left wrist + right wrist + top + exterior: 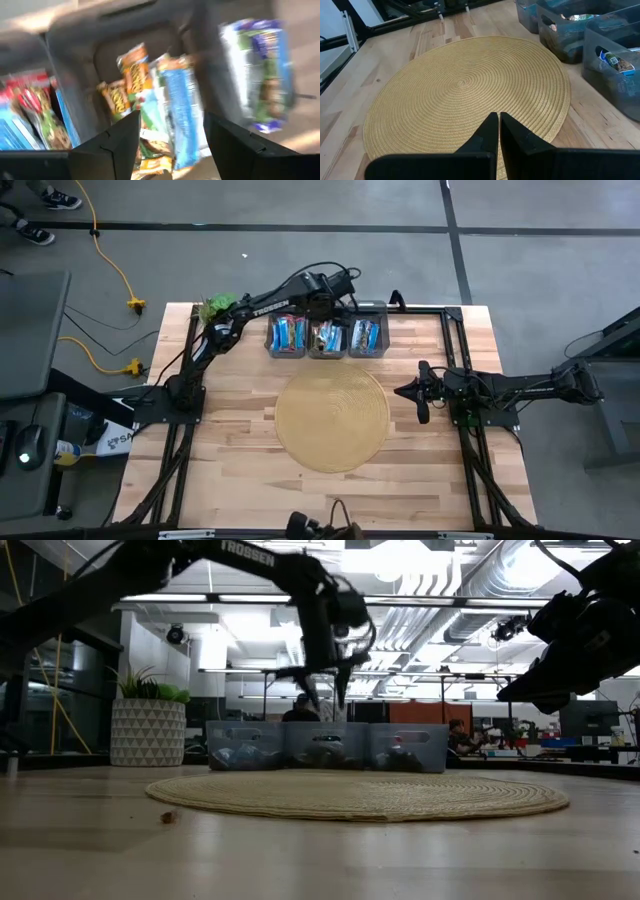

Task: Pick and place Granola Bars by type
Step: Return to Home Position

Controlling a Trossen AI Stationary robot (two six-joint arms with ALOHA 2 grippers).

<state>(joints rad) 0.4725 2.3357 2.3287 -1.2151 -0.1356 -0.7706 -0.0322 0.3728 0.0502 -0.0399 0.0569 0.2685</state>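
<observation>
Left gripper point(328, 308) is at upper centre of the high view, over the centre bin point(326, 740) of the three dark bins point(366, 356) lined up there. Its fingers point(120, 142) are spread apart with nothing between them. In the low view it hangs above the bin rims without touching. Granola Bars point(288, 333) lie inside the bins. Under the left gripper are orange-wrapped bars point(131, 75) plus a blue one point(182, 117). Right gripper point(420, 392) is right of centre in the high view, over the table point(240, 470) just beside the right edge of the round woven mat point(332, 420). Its fingers are pressed together, holding nothing.
</observation>
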